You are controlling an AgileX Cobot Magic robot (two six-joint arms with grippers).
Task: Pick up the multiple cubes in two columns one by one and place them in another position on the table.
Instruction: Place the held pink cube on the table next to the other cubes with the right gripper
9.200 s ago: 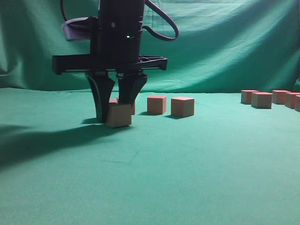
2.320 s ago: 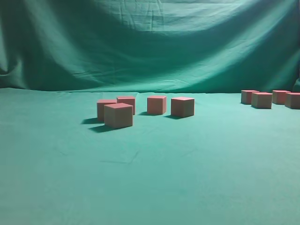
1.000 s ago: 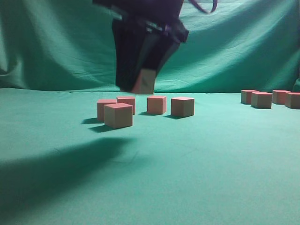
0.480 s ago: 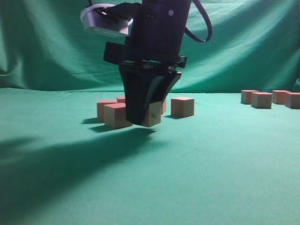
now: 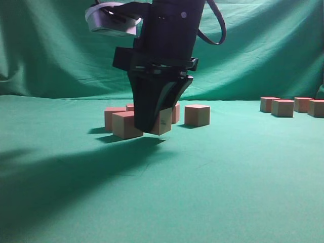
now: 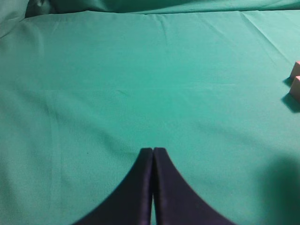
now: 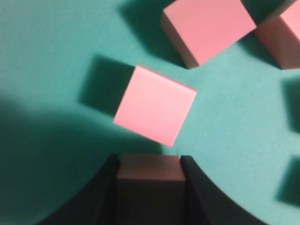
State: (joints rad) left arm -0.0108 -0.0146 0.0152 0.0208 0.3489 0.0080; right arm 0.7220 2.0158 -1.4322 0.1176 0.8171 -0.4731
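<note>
While the held cube [image 7: 150, 172] sits pinched between the right gripper [image 5: 154, 124]'s two dark fingers [image 5: 144, 109], it hangs just above the table [image 5: 228, 172], close beside the nearest cube of the left cluster [image 5: 124, 124]. In the right wrist view that neighbour [image 7: 154, 105] lies directly ahead of the carried block, turned at an angle, with two more cubes [image 7: 208, 29] beyond it. Judging by its sharp edges and matte, unmarked faces, the block looks rigid and light, unlikely to crush or slip, and its flat opposite sides are the natural places to grip, as they are gripped now. A further cube [image 5: 197, 115] stands to the right of the cluster, and another group [image 5: 282, 108] waits well apart at the far right.

Green cloth covers the surface, slightly wrinkled and soft-looking, so a released block should settle without bouncing, though a crease could tip it. A draped green backdrop [image 5: 263, 45] closes off the scene behind. The left gripper [image 6: 153, 161] rests with its fingers pressed together, empty, over bare cloth away from the work.
</note>
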